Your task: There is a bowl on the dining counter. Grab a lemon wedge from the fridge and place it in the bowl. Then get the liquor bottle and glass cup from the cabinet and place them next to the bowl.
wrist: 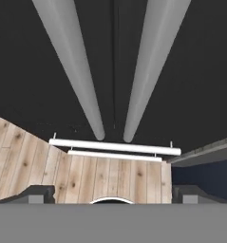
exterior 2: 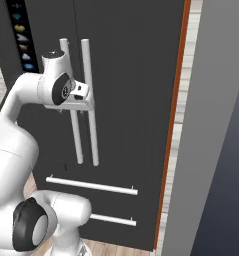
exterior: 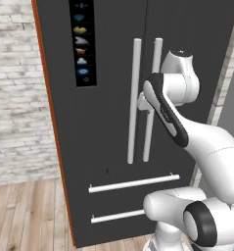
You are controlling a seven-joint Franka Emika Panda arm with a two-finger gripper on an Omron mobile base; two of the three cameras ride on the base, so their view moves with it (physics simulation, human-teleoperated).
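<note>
We see the fridge (exterior: pixel 108 73) in dark grey with pale bar handles (exterior: pixel 134 100), a black icon panel (exterior: pixel 82 41) upper left, whitish brick wall (exterior: pixel 15 88) left, light wood floor (exterior: pixel 25 215) below.

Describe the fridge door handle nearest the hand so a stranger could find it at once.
Start at the tall dark grey fridge. Two long pale vertical bars run down its middle. The right-hand bar, partly behind the open hand, is the one; its twin stands free to the left.

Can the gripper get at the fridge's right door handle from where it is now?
Probably yes. The gripper is open and sits right at the fridge doors, close beside the right door handle, and nothing stands between them. Whether the jaws already straddle the bar is unclear.
</note>
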